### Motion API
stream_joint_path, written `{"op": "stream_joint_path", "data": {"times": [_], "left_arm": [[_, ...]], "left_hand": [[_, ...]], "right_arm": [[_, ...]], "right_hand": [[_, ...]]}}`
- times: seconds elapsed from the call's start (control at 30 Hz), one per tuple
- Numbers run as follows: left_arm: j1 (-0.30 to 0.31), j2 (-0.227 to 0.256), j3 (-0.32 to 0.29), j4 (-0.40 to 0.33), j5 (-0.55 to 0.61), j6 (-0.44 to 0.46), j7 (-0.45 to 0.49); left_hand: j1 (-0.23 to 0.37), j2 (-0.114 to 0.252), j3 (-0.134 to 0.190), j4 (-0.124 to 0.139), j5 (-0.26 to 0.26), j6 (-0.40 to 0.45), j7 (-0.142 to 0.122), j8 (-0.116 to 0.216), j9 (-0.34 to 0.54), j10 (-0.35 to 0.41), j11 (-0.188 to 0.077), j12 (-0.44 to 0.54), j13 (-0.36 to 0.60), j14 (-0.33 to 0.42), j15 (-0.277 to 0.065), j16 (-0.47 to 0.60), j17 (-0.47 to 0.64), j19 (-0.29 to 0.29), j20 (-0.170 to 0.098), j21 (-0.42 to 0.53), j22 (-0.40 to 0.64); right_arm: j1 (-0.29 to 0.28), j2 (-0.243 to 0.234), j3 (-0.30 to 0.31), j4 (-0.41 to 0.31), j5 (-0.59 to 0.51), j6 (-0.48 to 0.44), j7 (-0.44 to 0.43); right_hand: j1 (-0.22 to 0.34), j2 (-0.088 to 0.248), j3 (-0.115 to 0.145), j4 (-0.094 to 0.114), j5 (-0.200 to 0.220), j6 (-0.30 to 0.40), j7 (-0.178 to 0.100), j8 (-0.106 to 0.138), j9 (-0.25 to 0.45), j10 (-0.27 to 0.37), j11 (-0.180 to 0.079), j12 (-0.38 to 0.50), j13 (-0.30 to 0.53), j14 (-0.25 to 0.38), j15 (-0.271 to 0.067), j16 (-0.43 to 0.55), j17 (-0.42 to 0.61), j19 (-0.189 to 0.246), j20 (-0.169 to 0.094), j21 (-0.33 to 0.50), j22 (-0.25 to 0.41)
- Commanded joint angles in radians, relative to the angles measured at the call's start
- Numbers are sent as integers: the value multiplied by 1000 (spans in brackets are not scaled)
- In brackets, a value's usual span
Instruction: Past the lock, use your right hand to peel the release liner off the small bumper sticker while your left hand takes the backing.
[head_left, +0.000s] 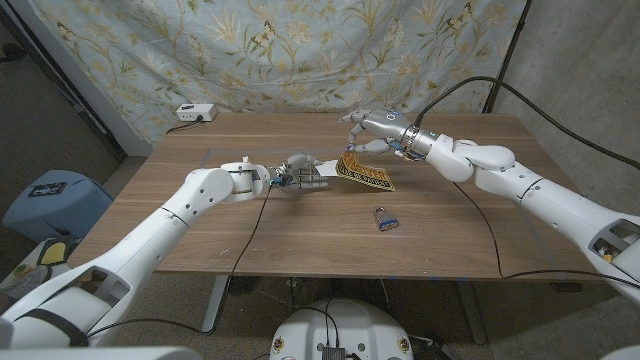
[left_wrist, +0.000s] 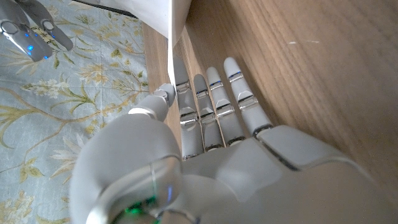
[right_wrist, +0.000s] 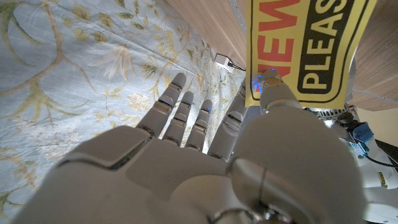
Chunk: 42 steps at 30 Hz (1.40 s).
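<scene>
At about nine o'clock from the sticker in the head view, the left hand (head_left: 298, 174) sits low over the tabletop (head_left: 200, 215). Its fingers (left_wrist: 214, 102) lie straight and close together, with the thumb pressed toward them; a thin white sheet, seemingly the backing (head_left: 327, 168), rises edge-on between thumb and fingers in the left wrist view, so this hand looks to be pinching it.

At the centre, the small bumper sticker (head_left: 364, 176) is yellow with black and red lettering and hangs tilted between the two hands, past the lock. Its long axis runs roughly from ten o'clock to four o'clock across the tabletop, its lower end near or on the wood; which, I cannot tell.

The lock (head_left: 386, 219), with a blue body, lies at about five o'clock from the sticker, apart from it and nearer the robot.

At about one o'clock from the sticker, the right hand (head_left: 372, 131) is raised; its thumb presses the sticker's yellow edge in the right wrist view, the other fingers spread. The coming pull likely runs along that long axis, the hands drawing apart toward nine and three o'clock.
</scene>
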Motion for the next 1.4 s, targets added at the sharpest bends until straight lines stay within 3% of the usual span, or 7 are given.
{"op": "stream_joint_path", "data": {"times": [0.03,1.4], "left_arm": [[-9,4,3,9,7,8,-15],[-62,-2,18,97,36,27,-107]], "left_hand": [[12,-2,1,3,-1,-4,2,7,6,0,-5,-4,3,-1,0,0,5,-2,-2,7,5],[20,-6,-1,7,-8,-12,0,45,53,-2,-8,-18,19,0,-2,-2,8,-11,-6,22,6]], "right_arm": [[-4,-11,13,-5,1,-10,-5],[-20,-51,49,-32,12,-68,32]], "right_hand": [[12,-3,-4,0,5,7,-2,5,3,11,4,-4,5,9,-84,7,3,9,-3,-3,6],[19,-2,-10,-1,5,11,-2,8,4,14,2,-7,5,12,-87,8,4,13,-2,-4,6]]}}
